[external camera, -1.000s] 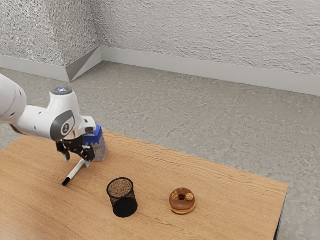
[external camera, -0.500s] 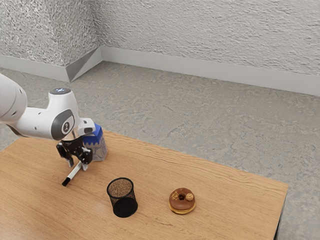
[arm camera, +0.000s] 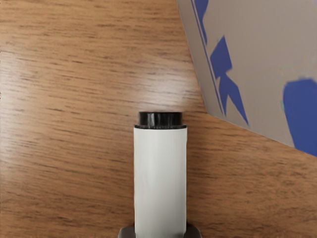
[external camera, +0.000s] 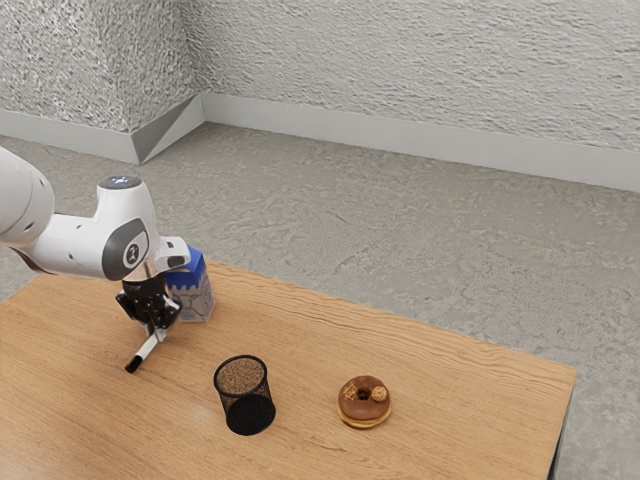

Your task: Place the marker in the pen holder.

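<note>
The gripper (external camera: 158, 332) is low over the table, shut on the marker (external camera: 145, 352), a white pen with a black end pointing down the exterior view. Part of the marker's length is hidden by the fingers. In the wrist view the white marker (arm camera: 160, 178) lies between the two fingertips of the gripper (arm camera: 160, 232), which touch it from both sides. The black mesh pen holder (external camera: 229, 401) stands upright, apart from the gripper, toward the exterior view's right.
A blue and white carton (external camera: 197, 297) stands close beside the hand; the carton (arm camera: 257, 54) is also near the marker's end in the wrist view. A chocolate doughnut (external camera: 357, 409) sits to the right of the pen holder on the wooden table (external camera: 470, 400).
The fingers, apart a second ago, have come together on the marker. My hand has turned a little, while the marker, pen holder, carton and doughnut look practically unmoved.
</note>
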Tool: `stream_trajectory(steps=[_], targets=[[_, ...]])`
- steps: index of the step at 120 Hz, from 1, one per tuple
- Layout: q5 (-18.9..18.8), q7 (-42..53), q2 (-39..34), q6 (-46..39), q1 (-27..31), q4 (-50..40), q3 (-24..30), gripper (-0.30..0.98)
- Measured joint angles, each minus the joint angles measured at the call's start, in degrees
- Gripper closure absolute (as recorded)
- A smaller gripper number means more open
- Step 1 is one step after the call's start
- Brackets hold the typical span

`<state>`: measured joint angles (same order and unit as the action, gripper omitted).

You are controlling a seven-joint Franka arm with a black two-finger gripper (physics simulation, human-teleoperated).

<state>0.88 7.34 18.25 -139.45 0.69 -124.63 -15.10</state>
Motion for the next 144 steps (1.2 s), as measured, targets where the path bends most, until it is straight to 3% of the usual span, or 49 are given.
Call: stream_trajectory(steps=[29, 59, 76, 96, 122, 144], targets=[[-0.75, -0.69, -2.40, -0.35, -0.15, -2.52, -0.05, 0.75], [-1.61, -1.89, -18.56, -1.57, -0.48, -13.57, 0.81, 0.78], [-1.91, -2.39, -29.45, -7.76, 0.19, -19.89, 6.03, 0.78], [-1.48, -2.52, -35.70, -17.69, -0.18, -24.59, 11.88, 0.79], [-0.41, -1.89, -37.09, -27.44, -0.20, -27.26, 18.00, 0.79], [2.84, -1.03, -35.97, -32.93, -0.19, -28.26, 24.22, 0.79]])
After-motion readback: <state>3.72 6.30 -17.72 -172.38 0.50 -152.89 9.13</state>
